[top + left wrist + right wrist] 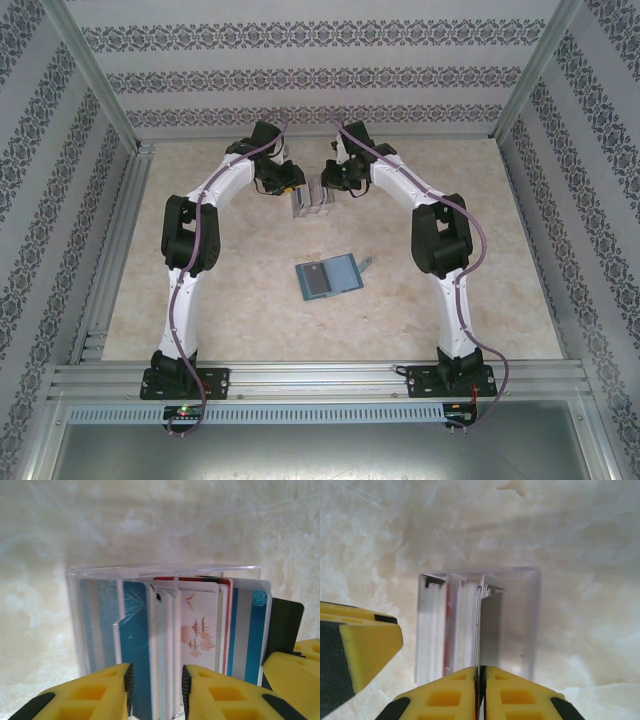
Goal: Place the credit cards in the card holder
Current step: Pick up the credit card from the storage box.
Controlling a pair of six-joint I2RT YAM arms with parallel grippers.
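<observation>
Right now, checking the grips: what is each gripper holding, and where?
Left gripper clamps several credit cards by their near edges; right gripper pinches one card by its near edge.

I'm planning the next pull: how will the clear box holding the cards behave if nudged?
The clear box looks thin-walled and light, so it would probably slide on the glossy table. Its smooth walls likely feel slippery. The credit cards stand loosely inside and may shift.

Soft, even, slightly hazy light

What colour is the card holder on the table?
Card holder: teal-blue, best in top view.
</observation>
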